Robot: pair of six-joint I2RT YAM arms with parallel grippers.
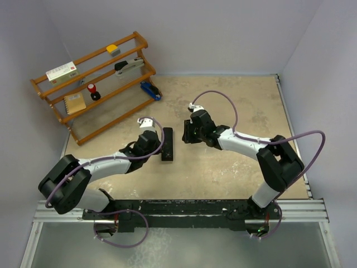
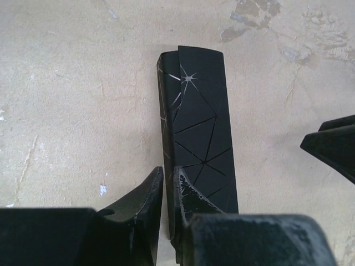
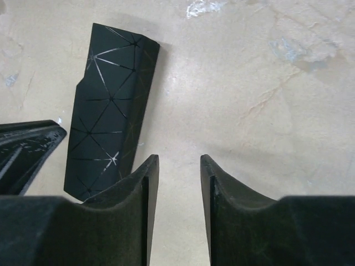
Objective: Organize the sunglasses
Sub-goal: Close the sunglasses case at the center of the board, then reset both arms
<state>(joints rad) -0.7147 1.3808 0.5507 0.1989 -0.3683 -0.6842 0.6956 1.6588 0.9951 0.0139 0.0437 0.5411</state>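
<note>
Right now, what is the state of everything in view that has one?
black case, shut, lying flat on the table.
left gripper, jaws a sliver apart at the case's near end; cannot tell whether they pinch its edge.
right gripper, open, nothing between the jaws, beside the case.
sunglasses, not in view.

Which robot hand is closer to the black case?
Left. The left hand is right over the near end of the black case, nearly touching it. The right hand sits off to the case's other side, with a gap between.
</note>
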